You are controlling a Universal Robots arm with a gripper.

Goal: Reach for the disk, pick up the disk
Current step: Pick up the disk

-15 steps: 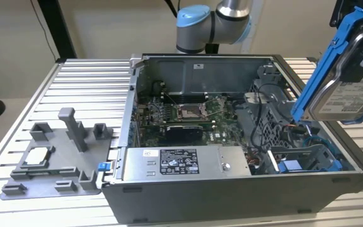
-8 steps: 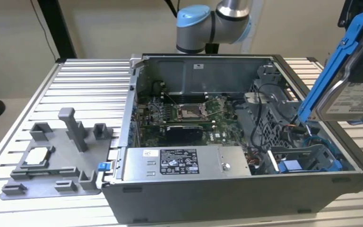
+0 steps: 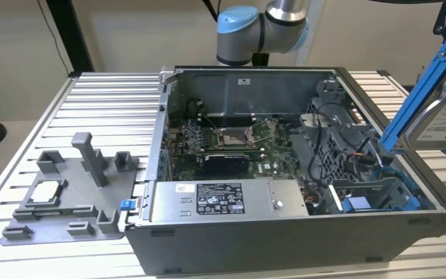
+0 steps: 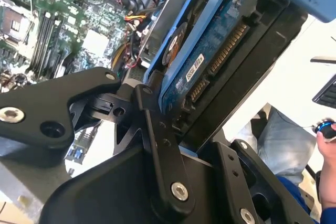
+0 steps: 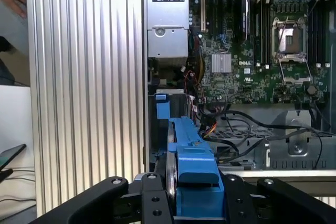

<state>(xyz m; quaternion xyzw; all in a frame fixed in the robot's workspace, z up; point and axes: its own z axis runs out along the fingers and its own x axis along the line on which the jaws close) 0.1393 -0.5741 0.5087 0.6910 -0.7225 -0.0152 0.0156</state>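
The disk [image 3: 443,119], a silver drive with a white label in a bright blue bracket, is held up in the air at the exterior view's right edge, tilted and clear of the open computer case [image 3: 301,232], above that case's right wall. In the second wrist view the disk [image 4: 220,61] shows its circuit-board underside and connector edge, and the gripper [image 4: 178,129] has its black fingers [image 4: 157,129] closed against the bracket's sides, so the drive is gripped and lifted. In the first wrist view the blue bracket of the disk [image 5: 191,166] sits clamped between the gripper [image 5: 194,203] linkages, seen edge-on.

Below the disk, the case lies on its side with the motherboard [image 3: 231,139] exposed, its processor socket [image 3: 232,137] near the middle. A grey power supply [image 3: 223,200] with a black-and-white label runs along the near wall. Blue drive-bay parts [image 3: 362,203] and dark cables fill the case's right end.

The case rests on a ribbed metal table [image 3: 107,99]. On the exterior view's left, well apart from the case, stands a grey fixture [image 3: 72,192] with upright posts. The arm's blue-capped joint [image 3: 246,29] rises behind the far wall of the case. A person's hand [image 4: 326,156] shows in the second wrist view.
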